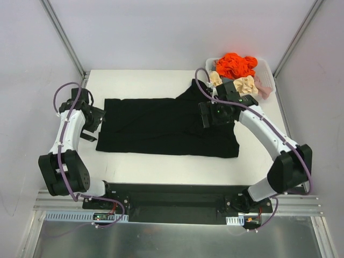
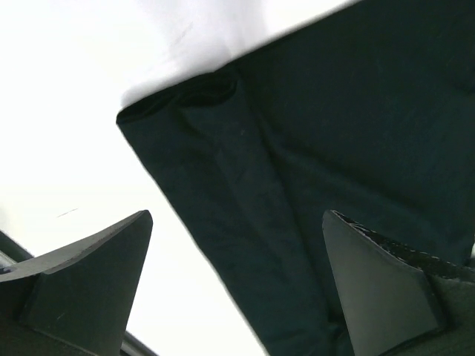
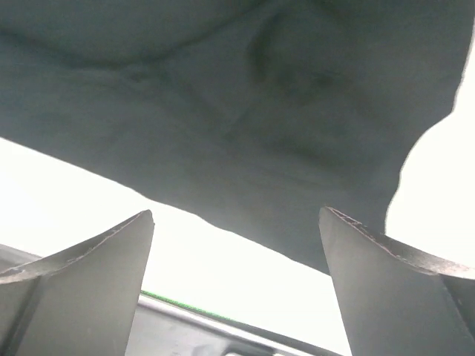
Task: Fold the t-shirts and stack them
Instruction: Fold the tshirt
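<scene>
A black t-shirt [image 1: 164,126] lies spread flat across the middle of the white table [image 1: 161,161], with a raised fold near its upper right. My left gripper [image 1: 98,119] is open over the shirt's left edge; in the left wrist view the shirt's folded hem [image 2: 245,222] runs between my open fingers [image 2: 96,274]. My right gripper [image 1: 214,115] is open above the shirt's upper right part; in the right wrist view the black cloth [image 3: 245,111] lies beyond my spread fingers [image 3: 386,289]. Neither gripper holds anything.
A white basket [image 1: 269,83] at the back right corner holds crumpled shirts: an orange one [image 1: 235,64], a cream one [image 1: 244,84] and a pinkish one [image 1: 263,81]. Grey walls and metal posts enclose the table. The black base rail [image 1: 172,196] runs along the near edge.
</scene>
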`<state>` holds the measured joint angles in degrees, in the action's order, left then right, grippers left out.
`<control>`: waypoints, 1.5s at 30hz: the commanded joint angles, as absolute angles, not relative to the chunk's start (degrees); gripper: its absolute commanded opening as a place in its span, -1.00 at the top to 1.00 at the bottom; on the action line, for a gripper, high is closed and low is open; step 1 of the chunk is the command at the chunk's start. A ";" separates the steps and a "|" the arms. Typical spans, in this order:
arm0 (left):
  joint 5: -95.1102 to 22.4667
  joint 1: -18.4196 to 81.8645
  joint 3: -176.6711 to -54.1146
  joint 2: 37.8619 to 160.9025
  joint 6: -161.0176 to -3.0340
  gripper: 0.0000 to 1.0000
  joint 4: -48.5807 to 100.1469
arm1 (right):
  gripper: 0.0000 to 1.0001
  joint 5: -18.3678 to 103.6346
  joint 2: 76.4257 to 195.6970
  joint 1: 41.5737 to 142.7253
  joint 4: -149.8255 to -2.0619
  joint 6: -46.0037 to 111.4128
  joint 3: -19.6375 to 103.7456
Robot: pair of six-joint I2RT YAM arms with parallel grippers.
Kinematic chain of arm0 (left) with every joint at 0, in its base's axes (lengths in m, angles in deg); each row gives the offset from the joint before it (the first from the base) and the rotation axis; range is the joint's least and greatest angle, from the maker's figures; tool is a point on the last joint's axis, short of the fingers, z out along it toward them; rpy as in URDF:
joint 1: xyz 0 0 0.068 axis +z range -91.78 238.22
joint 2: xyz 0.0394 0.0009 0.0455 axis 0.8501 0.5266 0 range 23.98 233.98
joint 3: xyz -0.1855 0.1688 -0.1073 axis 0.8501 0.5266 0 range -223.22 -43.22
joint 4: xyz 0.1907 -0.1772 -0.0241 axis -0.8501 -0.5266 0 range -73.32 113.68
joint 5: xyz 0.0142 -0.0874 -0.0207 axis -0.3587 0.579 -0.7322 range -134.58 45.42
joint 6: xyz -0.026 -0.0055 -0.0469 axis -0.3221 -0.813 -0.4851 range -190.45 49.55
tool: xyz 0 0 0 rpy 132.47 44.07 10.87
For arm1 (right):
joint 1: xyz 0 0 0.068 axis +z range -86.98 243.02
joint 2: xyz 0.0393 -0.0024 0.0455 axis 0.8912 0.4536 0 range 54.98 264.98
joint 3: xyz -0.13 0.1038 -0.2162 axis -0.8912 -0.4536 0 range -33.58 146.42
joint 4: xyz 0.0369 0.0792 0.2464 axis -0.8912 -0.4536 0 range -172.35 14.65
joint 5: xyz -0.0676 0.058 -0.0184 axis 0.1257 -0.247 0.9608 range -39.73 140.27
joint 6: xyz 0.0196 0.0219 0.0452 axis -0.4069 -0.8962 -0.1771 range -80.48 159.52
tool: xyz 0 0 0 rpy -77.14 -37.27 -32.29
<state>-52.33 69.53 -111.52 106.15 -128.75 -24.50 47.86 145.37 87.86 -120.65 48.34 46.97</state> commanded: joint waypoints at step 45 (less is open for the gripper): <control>-44.32 69.21 -102.20 108.00 -120.63 -0.99 -15.96 | 0.38 39.90 166.15 89.83 -90.81 33.80 47.88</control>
